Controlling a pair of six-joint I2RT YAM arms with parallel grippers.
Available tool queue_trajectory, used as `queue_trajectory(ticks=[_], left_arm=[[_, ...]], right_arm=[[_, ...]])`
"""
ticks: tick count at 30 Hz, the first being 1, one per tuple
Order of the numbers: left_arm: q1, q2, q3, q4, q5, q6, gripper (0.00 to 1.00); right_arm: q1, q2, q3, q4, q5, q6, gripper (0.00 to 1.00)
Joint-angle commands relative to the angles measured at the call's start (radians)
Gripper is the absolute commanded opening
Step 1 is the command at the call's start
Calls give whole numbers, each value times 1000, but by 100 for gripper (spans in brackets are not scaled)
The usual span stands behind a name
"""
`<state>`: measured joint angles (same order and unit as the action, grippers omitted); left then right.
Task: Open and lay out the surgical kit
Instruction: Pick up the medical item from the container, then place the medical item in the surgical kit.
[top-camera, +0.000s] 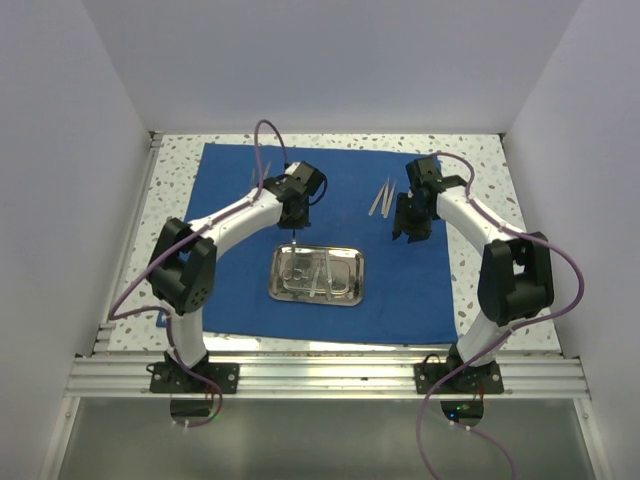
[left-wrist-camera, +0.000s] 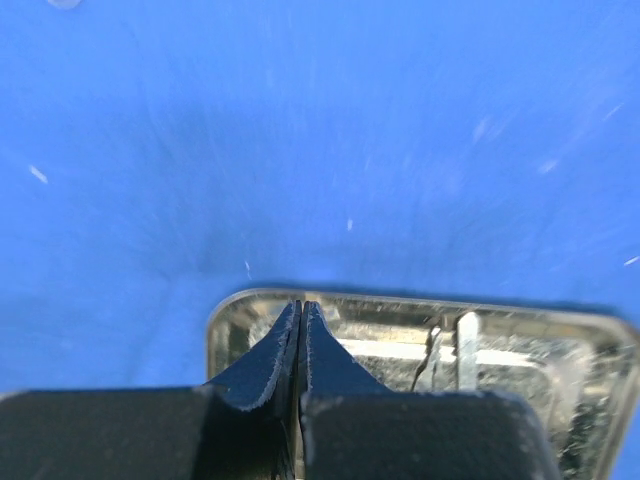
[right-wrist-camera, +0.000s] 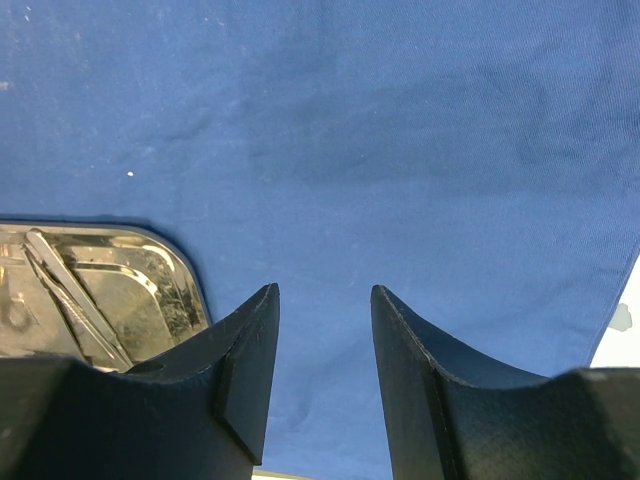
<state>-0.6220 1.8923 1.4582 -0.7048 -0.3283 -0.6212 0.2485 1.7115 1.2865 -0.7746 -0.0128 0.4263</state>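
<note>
Blue cloth wrap (top-camera: 405, 290) fully opened, flat on table; serves as the lay-out field. Steel tray (top-camera: 358, 280) sits near-centre on it, several thin instruments (right-wrist-camera: 75, 295) inside. Two or so tweezer-like instruments (top-camera: 381, 198) lie out on cloth beyond tray, to its R, side by side.

L gripper (left-wrist-camera: 301, 308) hangs tip-down over tray's far rim, jaws pressed together. Poss. pinching sth thin, view too blurred to say. Pose suits plucking from tray.

R gripper (right-wrist-camera: 322, 292) about half open, nothing betw. fingers, over bare cloth R of tray, near the laid-out pieces; prob. parked out of the way.

Est.: lay-out partway done.
</note>
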Motion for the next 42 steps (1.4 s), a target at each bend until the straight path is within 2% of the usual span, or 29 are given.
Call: queue_trajectory(ticks=[1,9,13,22,28,29,30,31,32,33,36,38,42], left_arm=[[16,-41,102,-45,-92,80,0],[134,53,235,1,-103,202,0],[226,170,353,16,-87,281,0],[355,526,834,7,-48,406,0],[398,600,872,120,3,402,0],[400,599,855,140,8,402,8],[400,599,849,165,11,394,47],[400,596,852,165,14,387,64],[400,590,854,162,15,377,76],[400,579,850,151,20,361,94],[390,498,795,139,57,334,97],[372,401,702,136,54,337,97],[270,237,512,96,46,327,93]], right_arm=[[3,-6,43,-22,11,-6,46],[2,3,62,-38,33,-11,46],[3,8,65,-46,42,-15,46],[2,19,85,-89,68,-14,46],[2,10,105,-130,88,-11,46],[3,10,108,-135,96,-9,46],[2,7,109,-140,94,-6,46],[3,5,112,-143,93,-4,46],[2,4,114,-144,85,-4,46],[2,-3,116,-144,77,-4,46],[9,-29,105,-117,30,-3,46],[23,-45,93,-92,16,-1,47],[107,-64,85,-45,-9,2,47]])
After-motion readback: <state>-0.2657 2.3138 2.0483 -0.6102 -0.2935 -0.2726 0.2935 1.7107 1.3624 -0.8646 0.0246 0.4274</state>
